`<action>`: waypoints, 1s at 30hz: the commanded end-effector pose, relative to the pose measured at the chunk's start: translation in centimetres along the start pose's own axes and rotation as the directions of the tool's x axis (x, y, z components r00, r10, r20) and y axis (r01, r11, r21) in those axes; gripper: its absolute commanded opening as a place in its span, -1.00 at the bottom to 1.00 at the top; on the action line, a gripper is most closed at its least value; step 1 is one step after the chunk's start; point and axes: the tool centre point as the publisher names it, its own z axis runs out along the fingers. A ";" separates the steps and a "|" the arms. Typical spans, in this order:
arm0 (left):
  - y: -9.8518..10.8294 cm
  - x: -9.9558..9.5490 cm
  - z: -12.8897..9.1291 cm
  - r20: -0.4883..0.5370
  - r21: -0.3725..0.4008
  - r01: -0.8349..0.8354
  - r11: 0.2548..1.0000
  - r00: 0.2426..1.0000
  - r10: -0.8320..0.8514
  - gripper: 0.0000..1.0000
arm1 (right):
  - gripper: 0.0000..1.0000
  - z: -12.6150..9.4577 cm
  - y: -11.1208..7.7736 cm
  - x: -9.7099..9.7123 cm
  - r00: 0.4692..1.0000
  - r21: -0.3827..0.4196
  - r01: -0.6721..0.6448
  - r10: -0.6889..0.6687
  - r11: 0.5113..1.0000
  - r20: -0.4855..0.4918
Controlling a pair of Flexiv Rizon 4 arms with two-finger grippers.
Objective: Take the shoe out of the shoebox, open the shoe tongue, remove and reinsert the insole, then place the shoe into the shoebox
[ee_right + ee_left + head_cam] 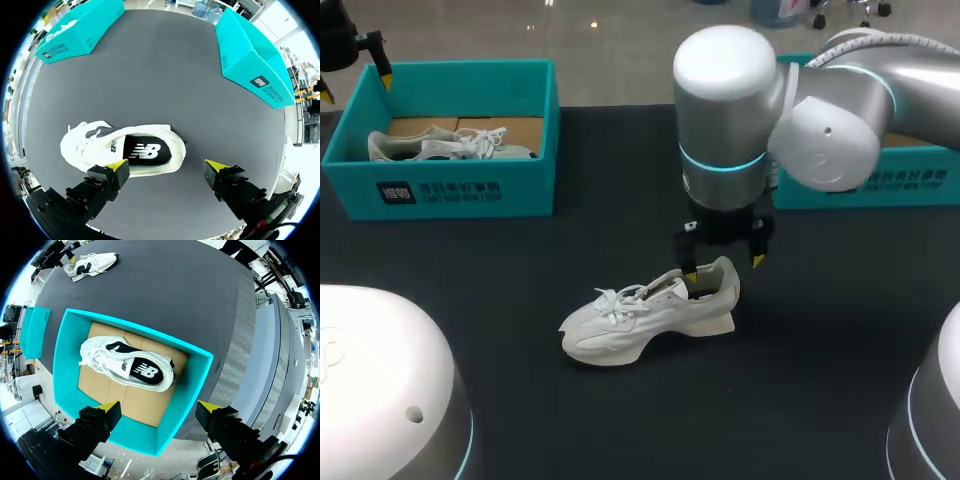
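Black worktop (520, 260) spreads wide around the white shoe (650, 315), upright near its middle, well apart from the far edge, dark insole (145, 150) showing. The right end effector (724, 266) hangs released over the heel; the left end effector (159, 407), released, hovers above the teal shoebox (470, 195) at the far-left corner.

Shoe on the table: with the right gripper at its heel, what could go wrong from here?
1. The shoe stands free, and the left gripper is away over the left shoebox, so a push from the right gripper may tip or slide it.
2. Only one fingertip sits at the heel opening, the other past the heel. It may catch the collar rather than the insole.
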 end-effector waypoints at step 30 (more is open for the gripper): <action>0.0 0.0 0.0 -0.001 0.000 -0.002 1.000 1.000 0.002 1.00 | 1.00 -3.8 -1.7 -1.6 0.532 -0.314 0.713 -0.776 0.626 -0.339</action>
